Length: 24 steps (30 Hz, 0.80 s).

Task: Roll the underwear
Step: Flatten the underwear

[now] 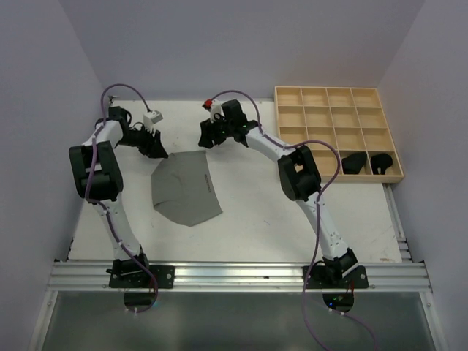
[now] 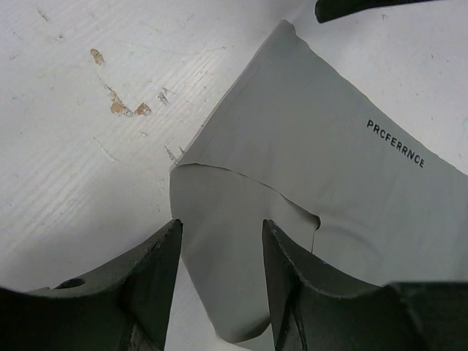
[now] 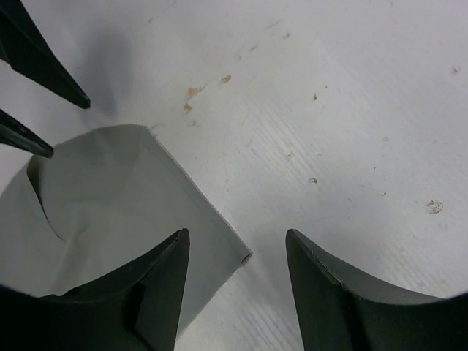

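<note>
At centre-left of the top view, the grey underwear lies spread and unrolled on the counter. Its upper left corner sits just under the left gripper, and the right gripper hangs near the upper right corner. At upper right, the wooden grid tray holds two black bundles in the two right-hand compartments of its bottom row.

In the left wrist view, the jaws stand spread at the bottom of the frame, straddling a turned-over flap of the grey cloth. Nothing is pinched.

In the right wrist view, the jaws are also spread, over the cloth's corner. The corner lies between the fingers.

The roll looks barely begun. If the left jaws close now, they may catch only the loose flap, which could slip free or unfold. The right gripper is only over the corner and could close on nothing, leaving the roll crooked. The whole piece might also slide on the smooth counter instead of turning
</note>
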Tool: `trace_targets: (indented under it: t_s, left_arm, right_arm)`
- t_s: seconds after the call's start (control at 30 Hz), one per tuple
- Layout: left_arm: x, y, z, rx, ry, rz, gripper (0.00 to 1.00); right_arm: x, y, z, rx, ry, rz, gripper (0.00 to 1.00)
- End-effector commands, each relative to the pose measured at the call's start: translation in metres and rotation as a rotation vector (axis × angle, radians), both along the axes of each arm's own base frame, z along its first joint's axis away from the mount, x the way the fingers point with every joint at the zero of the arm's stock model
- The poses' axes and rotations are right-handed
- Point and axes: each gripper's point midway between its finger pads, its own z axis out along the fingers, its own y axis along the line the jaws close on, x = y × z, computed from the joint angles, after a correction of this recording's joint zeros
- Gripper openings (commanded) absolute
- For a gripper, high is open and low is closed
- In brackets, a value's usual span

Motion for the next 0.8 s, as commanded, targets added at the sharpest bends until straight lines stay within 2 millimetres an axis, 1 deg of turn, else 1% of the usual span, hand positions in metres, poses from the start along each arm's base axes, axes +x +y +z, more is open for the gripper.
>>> trace_targets:
  t_s: [0.0, 0.07, 0.1, 0.13, 0.17, 0.2, 0.27, 0.3, 0.33, 0.37, 0.4, 0.43, 0.47, 0.5, 0.57, 0.6, 0.63, 0.67, 0.7, 0.73, 0.77]
  left_arm:
    - [0.003, -0.005, 0.011, -0.027, -0.018, 0.005, 0.52]
    - [0.007, -0.005, 0.005, -0.026, -0.004, 0.019, 0.52]
    - [0.012, -0.003, 0.005, -0.022, -0.012, 0.023, 0.52]
    - [0.014, -0.003, 0.004, -0.021, -0.007, 0.033, 0.52]
    - [0.015, -0.003, -0.001, -0.02, 0.005, 0.036, 0.52]
    - [0.018, -0.002, -0.002, -0.018, 0.003, 0.039, 0.52]
    - [0.02, -0.002, -0.008, -0.009, 0.021, 0.048, 0.51]
    - [0.022, -0.006, -0.009, -0.006, 0.018, 0.042, 0.51]
    - [0.023, -0.008, -0.011, 0.0, 0.023, 0.039, 0.51]
    - [0.024, -0.008, -0.016, 0.022, 0.024, 0.038, 0.51]
    - [0.024, -0.016, -0.02, 0.029, 0.028, 0.022, 0.5]
    - [0.025, -0.018, -0.021, 0.035, 0.026, 0.016, 0.5]
    - [0.025, -0.02, -0.027, 0.047, 0.037, 0.015, 0.49]
    - [0.026, -0.026, -0.029, 0.055, 0.034, 0.004, 0.47]
    - [0.026, -0.031, -0.037, 0.062, 0.051, -0.003, 0.45]
    - [0.028, -0.035, -0.037, 0.065, 0.051, -0.006, 0.4]
    - [0.029, -0.037, -0.038, 0.065, 0.053, -0.005, 0.38]
    - [0.031, -0.037, -0.039, 0.068, 0.048, -0.002, 0.36]
    - [0.032, -0.04, -0.039, 0.066, 0.05, -0.001, 0.32]
    - [0.034, -0.04, -0.038, 0.07, 0.044, -0.001, 0.29]
    - [0.035, -0.042, -0.04, 0.07, 0.045, -0.003, 0.27]
  right_arm:
    - [-0.012, 0.01, -0.009, -0.015, -0.015, 0.117, 0.6]
    - [-0.011, 0.007, -0.016, -0.06, -0.051, 0.133, 0.61]
    - [-0.011, 0.007, -0.019, -0.071, -0.052, 0.134, 0.61]
    - [-0.011, 0.006, -0.028, -0.085, -0.045, 0.134, 0.61]
    - [-0.009, 0.004, -0.028, -0.103, -0.052, 0.133, 0.61]
    - [-0.009, 0.004, -0.031, -0.111, -0.053, 0.139, 0.61]
    - [-0.013, 0.002, -0.036, -0.133, -0.053, 0.156, 0.57]
    - [-0.019, 0.004, -0.039, -0.138, -0.048, 0.171, 0.56]
    - [-0.024, 0.003, -0.042, -0.15, -0.031, 0.182, 0.51]
    - [-0.026, 0.003, -0.042, -0.156, -0.042, 0.196, 0.48]
    - [-0.028, 0.004, -0.042, -0.162, -0.047, 0.205, 0.45]
    - [-0.03, 0.004, -0.043, -0.167, -0.048, 0.211, 0.4]
    - [-0.033, 0.001, -0.046, -0.179, -0.042, 0.218, 0.39]
    - [-0.034, 0.0, -0.048, -0.184, -0.035, 0.22, 0.37]
    - [-0.035, -0.002, -0.051, -0.197, -0.026, 0.219, 0.28]
    - [-0.035, -0.004, -0.053, -0.206, -0.024, 0.212, 0.25]
    - [-0.033, -0.007, -0.053, -0.222, -0.029, 0.197, 0.18]
    - [-0.035, -0.01, -0.057, -0.236, -0.019, 0.191, 0.13]
    - [-0.033, -0.013, -0.055, -0.247, -0.02, 0.179, 0.09]
    - [-0.033, -0.017, -0.055, -0.26, -0.015, 0.167, 0.0]
    - [-0.036, -0.024, -0.062, -0.287, 0.0, 0.153, 0.0]
